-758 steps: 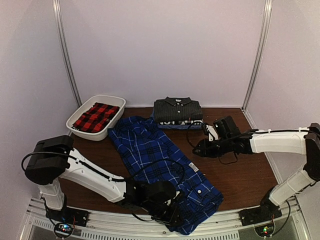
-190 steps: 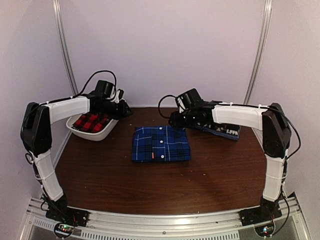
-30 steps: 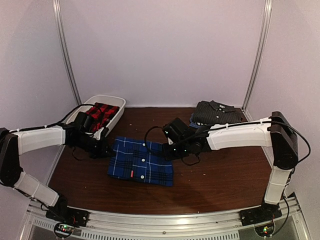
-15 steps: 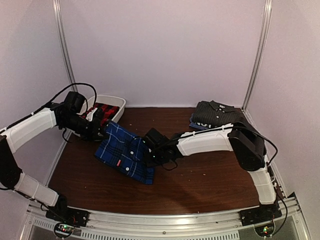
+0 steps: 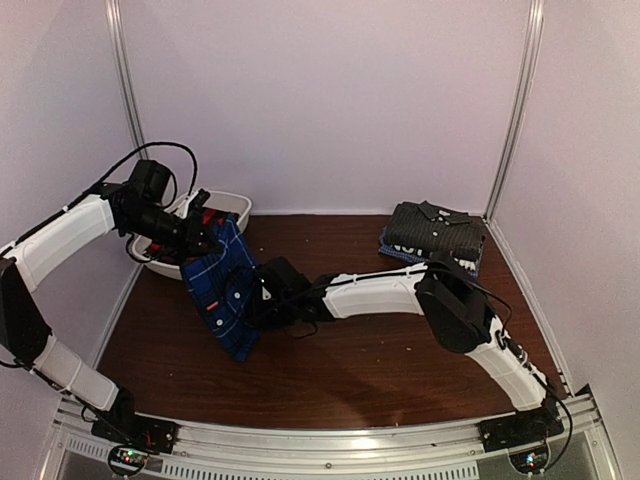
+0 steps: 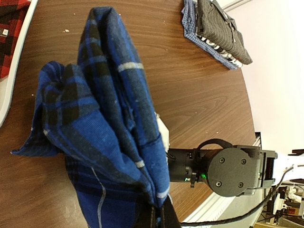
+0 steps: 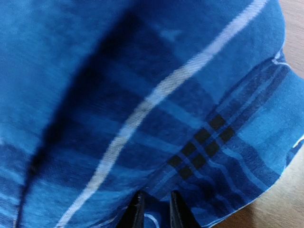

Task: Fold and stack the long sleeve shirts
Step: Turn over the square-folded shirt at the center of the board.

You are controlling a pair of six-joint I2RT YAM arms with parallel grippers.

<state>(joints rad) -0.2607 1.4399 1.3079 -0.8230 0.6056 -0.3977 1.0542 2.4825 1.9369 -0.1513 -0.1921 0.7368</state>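
The folded blue-and-black plaid shirt (image 5: 220,290) hangs tilted, lifted off the table beside the tub. My left gripper (image 5: 205,238) is shut on its upper edge; in the left wrist view (image 6: 159,219) the cloth (image 6: 104,133) bunches out of the closed jaws. My right gripper (image 5: 262,298) is partly open at the shirt's right edge; in the right wrist view (image 7: 153,209) blue plaid (image 7: 142,95) fills the frame. The dark charcoal striped shirt (image 5: 435,228) lies folded at the back right, also in the left wrist view (image 6: 221,28). The red-and-black plaid shirt (image 5: 203,216) lies in the tub.
The white plastic tub (image 5: 232,205) stands at the back left, right behind the lifted shirt; its rim (image 6: 16,66) shows in the left wrist view. A blue checked cloth (image 5: 395,247) lies under the charcoal shirt. The right arm (image 5: 380,290) stretches across the table's middle.
My left gripper has lifted the folded blue plaid shirt off the table and carried it left toward the tub. It went from lying flat to hanging steeply.
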